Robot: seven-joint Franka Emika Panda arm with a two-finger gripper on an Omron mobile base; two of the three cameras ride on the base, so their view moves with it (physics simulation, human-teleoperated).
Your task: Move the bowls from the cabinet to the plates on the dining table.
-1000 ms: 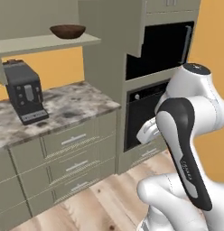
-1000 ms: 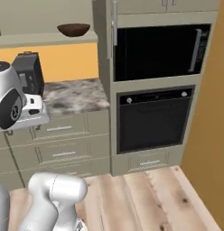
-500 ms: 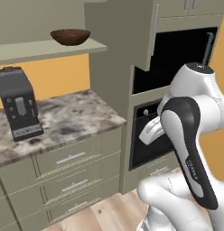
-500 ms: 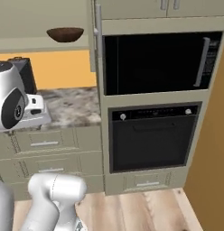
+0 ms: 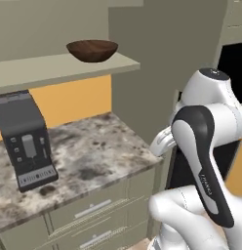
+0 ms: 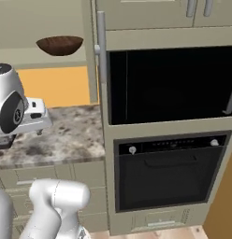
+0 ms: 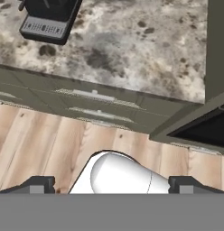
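Dark brown bowl (image 5: 92, 50) on open shelf (image 5: 54, 68), end effector (image 7: 111, 185) fingers wide apart, empty, above wood floor (image 7: 37, 144)

Speckled stone counter (image 5: 98, 151) across the lower left, over beige-grey drawers (image 5: 89, 211) with horizontal bar handles; black coffee machine (image 5: 26, 141) at the left edge; orange wall (image 5: 69, 100) behind; tall oven unit (image 6: 169, 135) at right, two dark ovens stacked; pale wood-plank floor (image 7: 37, 149) below.
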